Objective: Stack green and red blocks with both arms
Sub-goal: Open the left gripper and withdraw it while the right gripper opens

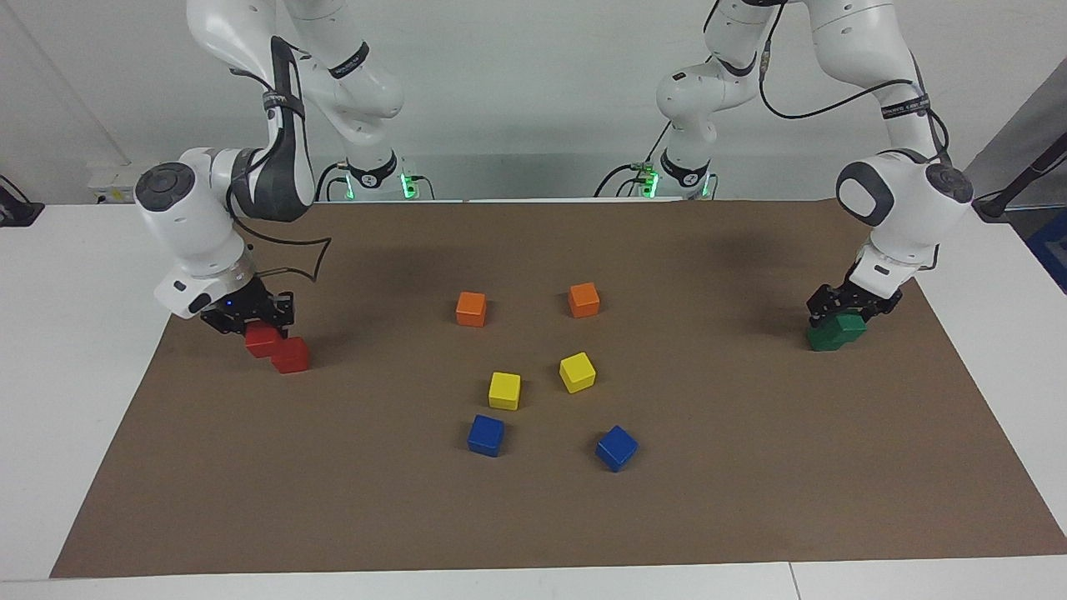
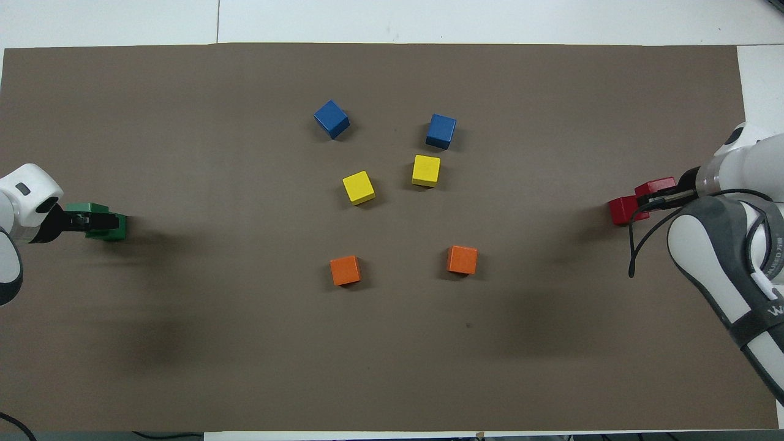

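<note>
Brown mat: right gripper clamps a red block above the other red block; left gripper, fingers spread, over stacked green blocks.

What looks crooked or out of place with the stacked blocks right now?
The upper green block sits off-centre on the lower green block, overhanging it. The red pair is unstacked: one red block is in the right claw.

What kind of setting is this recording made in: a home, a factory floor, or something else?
Most likely a robotics lab bench. Two white arms are mounted at one edge of a white table, a plain brown mat marks the work area, and small coloured cubes lie on it as test pieces before a bare wall.
</note>
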You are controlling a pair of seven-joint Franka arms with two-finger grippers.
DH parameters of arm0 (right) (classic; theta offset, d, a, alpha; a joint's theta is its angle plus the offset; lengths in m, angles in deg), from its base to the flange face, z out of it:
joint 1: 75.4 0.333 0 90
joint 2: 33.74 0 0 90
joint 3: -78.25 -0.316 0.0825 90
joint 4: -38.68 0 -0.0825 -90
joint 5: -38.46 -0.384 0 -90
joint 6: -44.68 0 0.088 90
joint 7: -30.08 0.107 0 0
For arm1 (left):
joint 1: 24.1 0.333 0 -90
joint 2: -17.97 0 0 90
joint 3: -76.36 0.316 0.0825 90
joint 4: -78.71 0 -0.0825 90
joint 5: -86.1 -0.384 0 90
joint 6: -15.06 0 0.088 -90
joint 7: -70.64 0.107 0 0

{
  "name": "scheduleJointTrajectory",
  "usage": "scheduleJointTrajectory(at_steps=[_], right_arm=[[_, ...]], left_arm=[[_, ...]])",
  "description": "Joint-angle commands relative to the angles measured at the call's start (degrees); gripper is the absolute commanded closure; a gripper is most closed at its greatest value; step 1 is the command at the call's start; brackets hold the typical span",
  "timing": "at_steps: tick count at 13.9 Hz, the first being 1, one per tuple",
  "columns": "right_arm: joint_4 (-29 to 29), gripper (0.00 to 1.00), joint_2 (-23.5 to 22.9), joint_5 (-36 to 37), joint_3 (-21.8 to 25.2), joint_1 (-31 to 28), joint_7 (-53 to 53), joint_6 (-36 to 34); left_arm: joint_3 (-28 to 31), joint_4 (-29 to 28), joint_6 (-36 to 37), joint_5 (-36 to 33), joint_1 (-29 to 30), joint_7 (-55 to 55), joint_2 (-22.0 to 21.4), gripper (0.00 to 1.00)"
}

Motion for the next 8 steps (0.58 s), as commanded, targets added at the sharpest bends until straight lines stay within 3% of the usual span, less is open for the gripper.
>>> scheduleJointTrajectory(at_steps=[1,5,8], right_arm=[[2.3,1.00,1.3,-1.2,-0.3,-0.5,0.3,1.9],[2.3,1.00,0.6,-1.2,-0.2,-0.4,3.2,2.3],[3.3,1.00,0.6,-1.2,-0.2,-0.4,4.4,5.0]], left_arm=[[-0.2,4.7,4.7,0.4,-0.5,0.3,-0.7,0.00],[-0.3,12.5,13.3,0.1,-1.5,0.2,-1.9,0.00],[-0.3,14.0,17.2,0.0,-1.5,0.2,-6.0,0.00]])
